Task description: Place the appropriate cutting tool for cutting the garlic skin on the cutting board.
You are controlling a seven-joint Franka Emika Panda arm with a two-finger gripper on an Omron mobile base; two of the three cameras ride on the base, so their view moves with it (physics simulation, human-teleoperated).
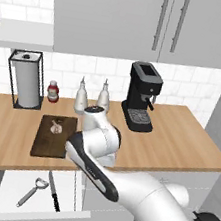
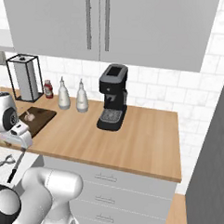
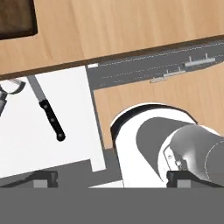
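Note:
The cutting tool, a slim black-handled knife (image 3: 48, 115), lies in an open white drawer (image 3: 26, 144) below the counter edge, blade toward the counter. It also shows as the knife (image 1: 54, 195) and the knife (image 2: 15, 167) in the base views. The dark brown cutting board (image 1: 43, 145) lies flat on the counter with the small garlic (image 1: 55, 127) at its far end; a board corner (image 3: 15, 17) shows in the hand view. My gripper (image 3: 111, 178) hovers above the drawer, to the knife's right. It is open wide, with nothing between its fingertips (image 3: 43, 178).
A grey Y-head peeler (image 1: 33, 191) lies left of the knife in the drawer. At the back of the counter stand a paper towel holder (image 1: 26, 80), a red jar (image 1: 53, 92), two white bottles (image 1: 81, 98) and a black coffee machine (image 1: 142, 97).

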